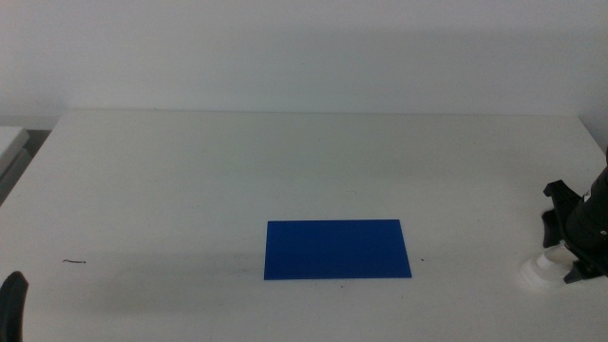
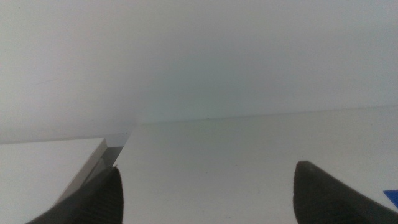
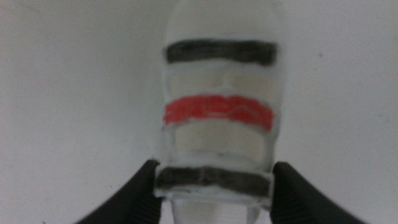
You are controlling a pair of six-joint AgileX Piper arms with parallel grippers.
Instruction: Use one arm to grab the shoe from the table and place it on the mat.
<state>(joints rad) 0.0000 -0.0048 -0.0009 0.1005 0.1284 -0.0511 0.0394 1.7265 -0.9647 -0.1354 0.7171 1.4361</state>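
Note:
The white shoe (image 1: 537, 272) with black and red stripes lies on the white table (image 1: 285, 161) near its right edge; only its white end shows under the right arm. In the right wrist view the shoe (image 3: 217, 112) fills the middle, and my right gripper (image 3: 214, 171) has its jaws pressed against both sides at the nearest black stripe. In the middle view the right gripper (image 1: 562, 260) sits low over the shoe. The blue mat (image 1: 337, 249) lies flat and bare, left of the shoe. My left gripper (image 1: 11, 294) waits at the bottom left, open (image 2: 208, 180).
A small dark mark (image 1: 74, 261) lies on the table at the left. A second white surface (image 2: 50, 162) adjoins the table's left edge, with a dark gap between them. A corner of the mat (image 2: 392, 196) shows in the left wrist view.

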